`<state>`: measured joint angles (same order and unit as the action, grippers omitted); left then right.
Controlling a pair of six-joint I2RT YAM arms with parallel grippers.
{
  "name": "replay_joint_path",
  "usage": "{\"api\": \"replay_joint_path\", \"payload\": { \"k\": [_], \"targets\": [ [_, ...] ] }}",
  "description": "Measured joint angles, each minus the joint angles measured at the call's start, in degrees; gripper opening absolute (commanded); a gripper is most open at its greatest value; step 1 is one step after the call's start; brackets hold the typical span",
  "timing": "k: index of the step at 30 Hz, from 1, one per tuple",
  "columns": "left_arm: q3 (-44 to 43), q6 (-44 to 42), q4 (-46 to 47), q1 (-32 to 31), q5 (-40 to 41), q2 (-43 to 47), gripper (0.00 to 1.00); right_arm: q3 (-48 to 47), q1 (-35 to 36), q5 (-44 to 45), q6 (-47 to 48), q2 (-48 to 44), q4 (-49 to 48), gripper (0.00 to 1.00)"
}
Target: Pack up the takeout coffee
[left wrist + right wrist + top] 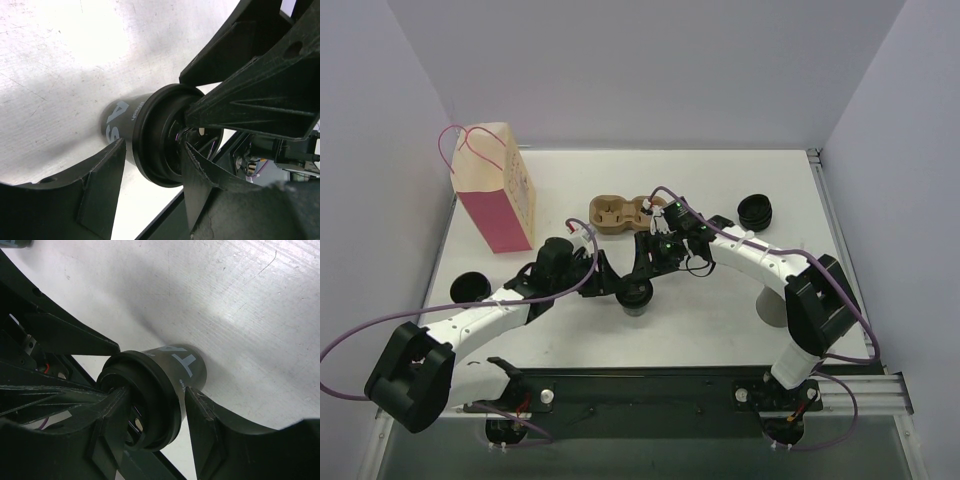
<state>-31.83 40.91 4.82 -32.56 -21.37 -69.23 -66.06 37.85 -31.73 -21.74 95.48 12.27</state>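
Note:
One takeout coffee [638,300], a small black cup with white lettering and a black lid, stands on the table near the front, between both arms. In the left wrist view my left gripper [152,144] straddles the rim of the lid [150,165]. One finger lies over the lid's top and the other stands beside the cup wall [120,117]. My right gripper [159,390] straddles the opposite side of the rim in the same way, its outer fingertip against the cup wall [185,362]. Both pairs of jaws stand partly apart. A second black cup [468,288] stands at the left edge.
The brown pulp tray [618,213] lies just behind the grippers. A pink paper bag [500,190] stands at the back left. A stack of loose black lids [756,212] sits at the back right. A grey cylinder [770,308] stands in front of the right forearm.

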Motion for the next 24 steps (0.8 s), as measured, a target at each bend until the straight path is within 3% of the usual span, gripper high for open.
{"api": "replay_joint_path", "payload": {
  "k": [24],
  "targets": [
    [2.2,2.4,7.8,-1.8,-0.3,-3.3,0.57,0.6,0.0,0.1,0.2,-0.4,0.3,0.5]
  ]
}}
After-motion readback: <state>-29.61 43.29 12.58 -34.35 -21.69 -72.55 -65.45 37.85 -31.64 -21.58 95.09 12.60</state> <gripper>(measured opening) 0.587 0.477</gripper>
